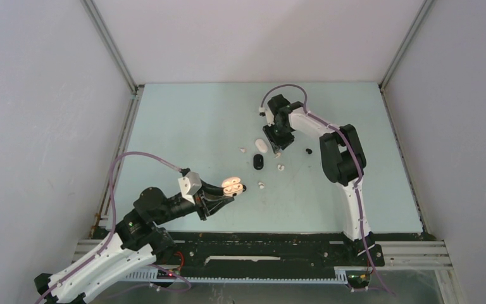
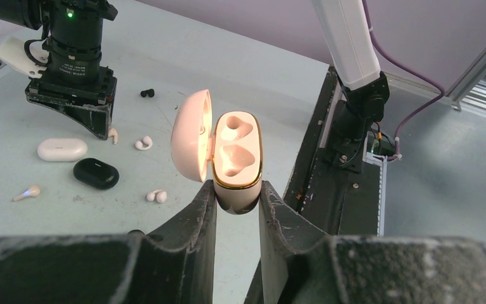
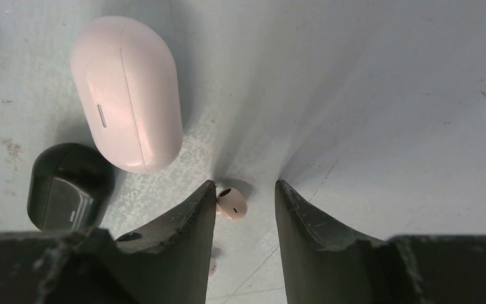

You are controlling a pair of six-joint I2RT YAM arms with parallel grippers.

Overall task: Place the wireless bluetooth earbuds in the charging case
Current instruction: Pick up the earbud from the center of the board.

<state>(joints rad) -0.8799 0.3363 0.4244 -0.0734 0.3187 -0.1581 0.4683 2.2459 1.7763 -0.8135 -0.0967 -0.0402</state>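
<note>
My left gripper (image 2: 237,197) is shut on the base of a beige charging case (image 2: 236,158), held above the table with its lid (image 2: 192,144) swung open. Both of its sockets are empty. In the top view this case (image 1: 233,186) hangs at the near left. My right gripper (image 3: 245,190) is down at the table, open. A beige earbud (image 3: 232,204) lies between its fingers, against the left one, with a gap on the right. More earbuds lie loose: white ones (image 2: 143,143) (image 2: 156,196) (image 2: 26,192) and a black one (image 2: 147,93).
A shut white case (image 3: 126,92) and a shut black case (image 3: 66,187) lie just left of my right gripper; both also show mid-table in the top view, white case (image 1: 261,145) and black case (image 1: 258,162). Grey walls enclose the table on three sides.
</note>
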